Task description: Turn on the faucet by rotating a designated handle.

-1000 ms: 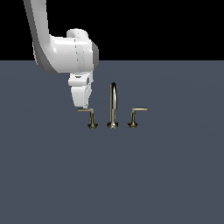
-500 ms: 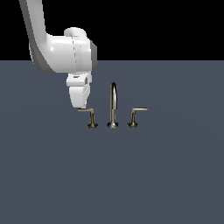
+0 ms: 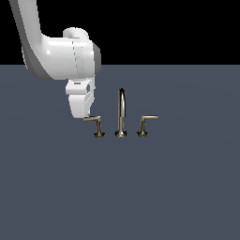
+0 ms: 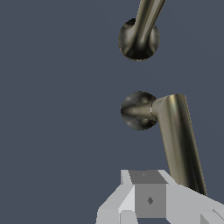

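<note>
Grey floor (image 3: pixel 178 187); pincer (image 3: pixel 80 116) at designated handle (image 3: pixel 95 121) bar tip, opening indiscernible.

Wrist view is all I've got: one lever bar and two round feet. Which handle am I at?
Observer: The designated handle, on the exterior view's left; the gripper is at the outer end of its bar.
Operator: The second foot?
Observer: The arched spout, standing in the middle of the faucet.
Operator: The twin lever?
Observer: It stands beyond the spout, on the exterior view's right, well apart from the arm.
</note>
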You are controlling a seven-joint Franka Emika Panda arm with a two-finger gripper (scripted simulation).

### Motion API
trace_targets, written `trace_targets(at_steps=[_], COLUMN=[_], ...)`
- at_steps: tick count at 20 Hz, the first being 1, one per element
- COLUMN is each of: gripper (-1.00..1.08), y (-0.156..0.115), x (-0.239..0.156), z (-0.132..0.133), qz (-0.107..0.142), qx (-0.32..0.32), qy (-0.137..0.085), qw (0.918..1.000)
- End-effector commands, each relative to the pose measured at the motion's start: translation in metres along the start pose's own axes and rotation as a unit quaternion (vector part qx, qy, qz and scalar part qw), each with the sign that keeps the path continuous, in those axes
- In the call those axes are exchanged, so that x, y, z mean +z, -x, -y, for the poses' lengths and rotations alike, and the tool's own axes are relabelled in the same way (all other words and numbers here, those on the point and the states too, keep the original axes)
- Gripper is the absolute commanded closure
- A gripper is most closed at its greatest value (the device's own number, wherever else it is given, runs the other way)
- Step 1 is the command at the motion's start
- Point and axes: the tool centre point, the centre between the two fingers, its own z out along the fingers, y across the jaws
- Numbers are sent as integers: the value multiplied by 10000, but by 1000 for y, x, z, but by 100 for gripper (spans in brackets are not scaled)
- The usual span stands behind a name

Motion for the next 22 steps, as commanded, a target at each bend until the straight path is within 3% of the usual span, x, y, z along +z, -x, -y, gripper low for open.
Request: trace_targets(at_steps=[1, 15, 17, 22], gripper=[108, 108, 108, 108], y=[-1, -5, -2, -18], x=[0, 0, 0, 0], z=[-3, -48, -41, -53], qz=[-1, -1, 20, 12], qx=[-1, -42, -50, -48], qy=[7, 51, 5, 24], qw=[10000, 10000, 10000, 10000])
